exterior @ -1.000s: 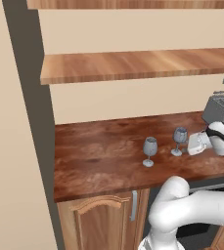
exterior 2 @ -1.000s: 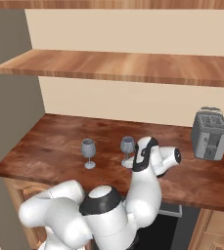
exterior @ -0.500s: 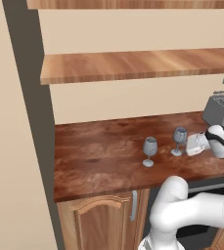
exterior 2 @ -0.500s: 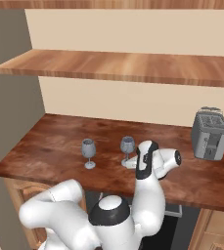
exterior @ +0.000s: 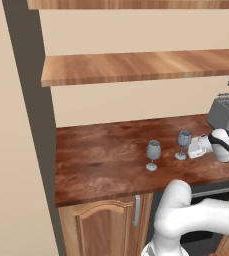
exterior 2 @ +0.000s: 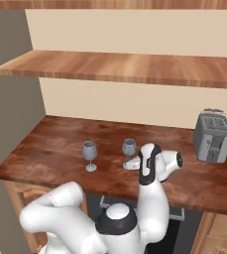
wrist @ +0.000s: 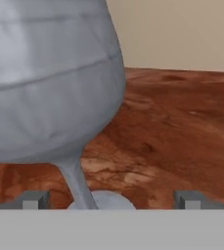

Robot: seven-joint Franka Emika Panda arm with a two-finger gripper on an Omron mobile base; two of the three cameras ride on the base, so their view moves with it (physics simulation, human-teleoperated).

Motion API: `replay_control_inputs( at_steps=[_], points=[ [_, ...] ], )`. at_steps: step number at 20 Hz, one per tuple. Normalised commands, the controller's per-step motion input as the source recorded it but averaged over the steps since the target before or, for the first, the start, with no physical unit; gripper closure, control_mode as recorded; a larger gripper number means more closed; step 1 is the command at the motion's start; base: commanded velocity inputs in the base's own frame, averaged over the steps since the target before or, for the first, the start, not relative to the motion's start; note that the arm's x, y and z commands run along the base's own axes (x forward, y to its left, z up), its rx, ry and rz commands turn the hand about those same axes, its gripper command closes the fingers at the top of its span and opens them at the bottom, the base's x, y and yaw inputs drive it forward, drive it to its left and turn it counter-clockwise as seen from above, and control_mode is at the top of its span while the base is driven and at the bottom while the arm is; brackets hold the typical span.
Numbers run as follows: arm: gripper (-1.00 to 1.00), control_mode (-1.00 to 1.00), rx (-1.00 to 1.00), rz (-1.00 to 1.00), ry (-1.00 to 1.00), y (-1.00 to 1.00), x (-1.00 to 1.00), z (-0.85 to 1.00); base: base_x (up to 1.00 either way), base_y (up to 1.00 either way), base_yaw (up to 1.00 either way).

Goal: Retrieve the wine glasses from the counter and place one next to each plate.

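Note:
Two grey-blue wine glasses stand upright on the dark reddish-brown counter (exterior: 101, 160). The left glass (exterior: 153, 154) (exterior 2: 89, 155) stands alone. At the right glass (exterior: 183, 144) (exterior 2: 129, 152), my gripper (exterior: 190, 148) (exterior 2: 132, 164) lies low and level against the foot. In the hand view that glass's bowl (wrist: 50, 83) looms close, and its thin stem (wrist: 77, 181) rises between my fingertips (wrist: 33, 199), left of the middle. My gripper (wrist: 111, 200) is open and holds nothing. The plates are out of view.
A silver toaster (exterior: 225, 112) (exterior 2: 212, 135) stands at the counter's right end, behind my arm. A wooden shelf (exterior: 136, 67) (exterior 2: 120, 67) hangs above the counter. A dark wall panel (exterior: 33, 100) closes the left end. Light cabinet doors (exterior: 101, 230) sit below.
My hand has crept slightly closer to the right glass, staying open. Both glasses stand where they were.

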Motion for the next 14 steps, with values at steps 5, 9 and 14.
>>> replay_control_inputs(
  at_steps=[5,9,14],
  points=[
    [-1.0,-1.0,0.08,0.04,0.0,0.06,0.08,-0.03,0.0,0.0,0.0],
    [-1.0,-1.0,0.05,0.0,0.0,0.08,0.11,-0.12,0.0,0.0,0.0],
    [-1.0,-1.0,0.05,0.0,0.0,0.11,0.15,-0.17,0.0,0.0,0.0]
  ],
)
